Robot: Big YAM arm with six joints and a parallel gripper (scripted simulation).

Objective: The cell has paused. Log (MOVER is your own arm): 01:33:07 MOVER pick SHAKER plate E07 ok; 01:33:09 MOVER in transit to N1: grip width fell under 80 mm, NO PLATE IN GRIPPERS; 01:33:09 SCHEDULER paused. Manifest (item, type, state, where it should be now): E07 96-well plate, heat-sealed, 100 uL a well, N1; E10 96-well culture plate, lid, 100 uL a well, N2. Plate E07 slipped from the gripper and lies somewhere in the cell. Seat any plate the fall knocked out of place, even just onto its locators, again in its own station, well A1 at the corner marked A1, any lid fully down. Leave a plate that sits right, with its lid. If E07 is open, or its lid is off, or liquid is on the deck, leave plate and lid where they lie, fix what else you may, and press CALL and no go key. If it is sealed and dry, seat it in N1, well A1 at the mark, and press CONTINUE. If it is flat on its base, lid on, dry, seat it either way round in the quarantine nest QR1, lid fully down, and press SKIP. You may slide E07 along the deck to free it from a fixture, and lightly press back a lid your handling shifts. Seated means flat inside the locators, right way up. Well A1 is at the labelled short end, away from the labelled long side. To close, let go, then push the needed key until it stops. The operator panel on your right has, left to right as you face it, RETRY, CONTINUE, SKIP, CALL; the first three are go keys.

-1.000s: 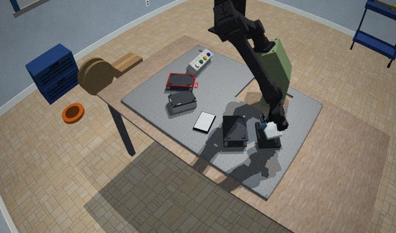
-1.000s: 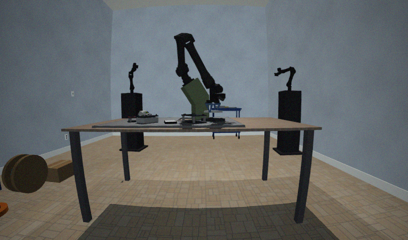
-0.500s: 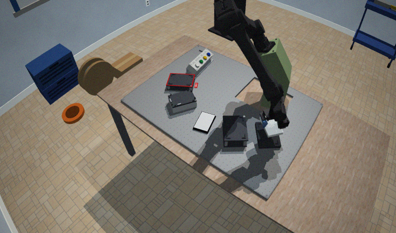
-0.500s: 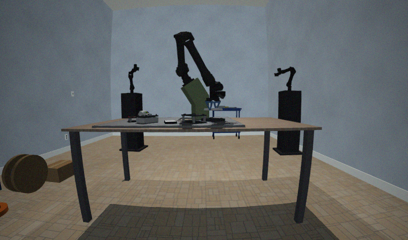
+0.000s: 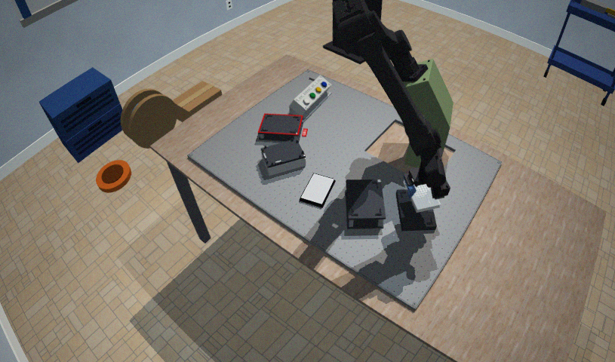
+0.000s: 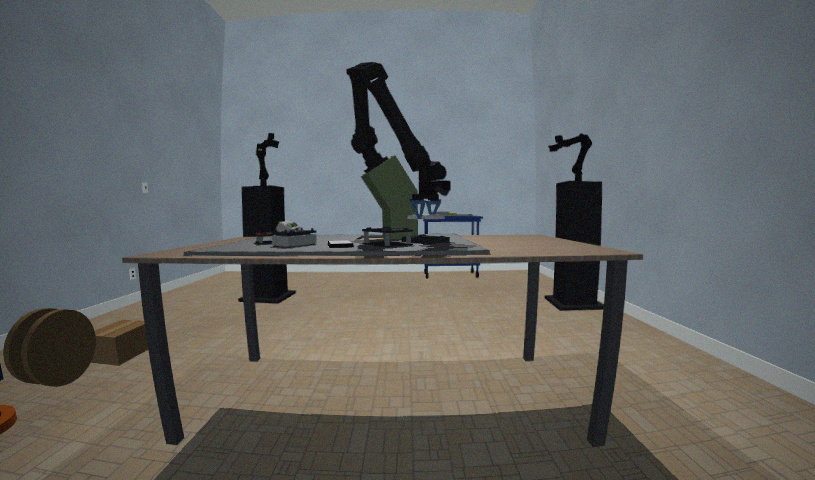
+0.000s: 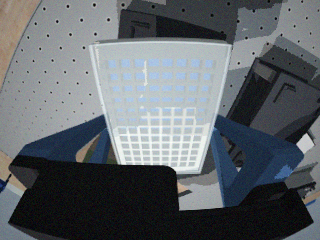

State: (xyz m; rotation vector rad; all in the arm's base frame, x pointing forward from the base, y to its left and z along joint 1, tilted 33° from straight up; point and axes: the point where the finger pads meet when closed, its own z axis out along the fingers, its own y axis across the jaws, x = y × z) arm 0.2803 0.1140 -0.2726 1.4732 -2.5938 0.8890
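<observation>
My gripper (image 5: 419, 192) is shut on a white 96-well plate (image 5: 425, 197) and holds it a little above a low black nest (image 5: 416, 216) at the right of the grey deck. In the wrist view the plate (image 7: 160, 110) shows its grid of bluish wells between my blue fingers, with the nest (image 7: 167, 27) under its far end. I cannot tell whether it carries a lid. A second white plate (image 5: 318, 188) with a smooth top lies flat on the deck, left of a taller black nest (image 5: 365, 204). The red-framed nest (image 5: 279, 124) is at the back left.
A black and grey station (image 5: 282, 157) stands in front of the red-framed nest. The key panel (image 5: 309, 96) with its coloured keys is at the deck's far edge. A tall green box (image 5: 429, 109) leans behind my arm, beside a cut-out in the deck.
</observation>
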